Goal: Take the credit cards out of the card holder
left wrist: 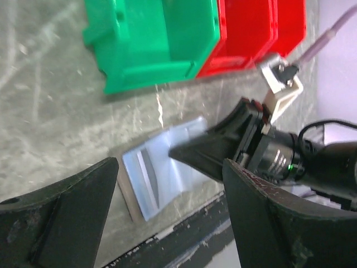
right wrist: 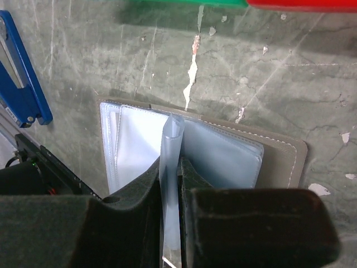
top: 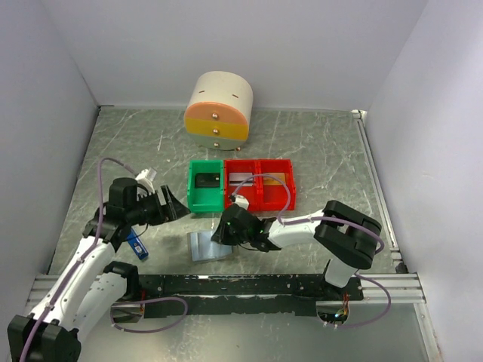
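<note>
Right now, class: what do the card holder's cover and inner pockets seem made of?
Card holder cover: matte grey-brown leather or imitation, stitched along its edge. Inner pockets: glossy, translucent soft plastic, probably; one flexes upright, pinched in the right end effector.

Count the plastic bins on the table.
3. The green bin is leftmost in the row, one red bin sits against its right side, and a second red bin closes the row on the right. None seems hidden.

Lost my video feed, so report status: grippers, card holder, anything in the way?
Right gripper shut on pale blue sheet standing from the open card holder. Left gripper open, empty. Blue stick beside holder, apart.
</note>
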Controlling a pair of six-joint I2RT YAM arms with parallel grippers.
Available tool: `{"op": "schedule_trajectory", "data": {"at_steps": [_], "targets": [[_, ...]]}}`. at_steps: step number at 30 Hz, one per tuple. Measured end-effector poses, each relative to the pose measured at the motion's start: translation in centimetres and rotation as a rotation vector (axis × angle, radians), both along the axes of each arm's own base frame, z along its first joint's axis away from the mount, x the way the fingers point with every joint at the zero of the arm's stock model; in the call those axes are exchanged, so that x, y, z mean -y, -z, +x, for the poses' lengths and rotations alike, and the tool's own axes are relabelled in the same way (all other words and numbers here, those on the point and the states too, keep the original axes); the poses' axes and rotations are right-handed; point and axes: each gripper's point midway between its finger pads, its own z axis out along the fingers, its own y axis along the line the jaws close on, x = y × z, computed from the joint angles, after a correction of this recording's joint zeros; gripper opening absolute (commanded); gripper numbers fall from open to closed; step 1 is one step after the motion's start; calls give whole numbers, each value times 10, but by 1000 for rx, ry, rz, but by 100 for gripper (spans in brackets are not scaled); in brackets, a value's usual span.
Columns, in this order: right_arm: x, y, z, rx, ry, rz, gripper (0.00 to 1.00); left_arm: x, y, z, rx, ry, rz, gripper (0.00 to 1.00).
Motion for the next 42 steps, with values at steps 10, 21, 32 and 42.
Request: {"op": "schedule_trajectory", "data": {"at_steps": [10, 21, 32, 42], "targets": [[0, 0, 0, -16, 16, 17, 11, 57, 47, -56, -220, 229, -53, 80], [0, 0, 1, -21, 22, 20, 12, 58, 79, -61, -282, 148, -39, 81], [-1, 1, -1, -30, 14, 26, 12, 68, 80, -50, -272, 114, -106, 79], [-4, 0, -1, -39, 9, 40, 14, 68, 96, -51, -319, 101, -94, 78]]}}
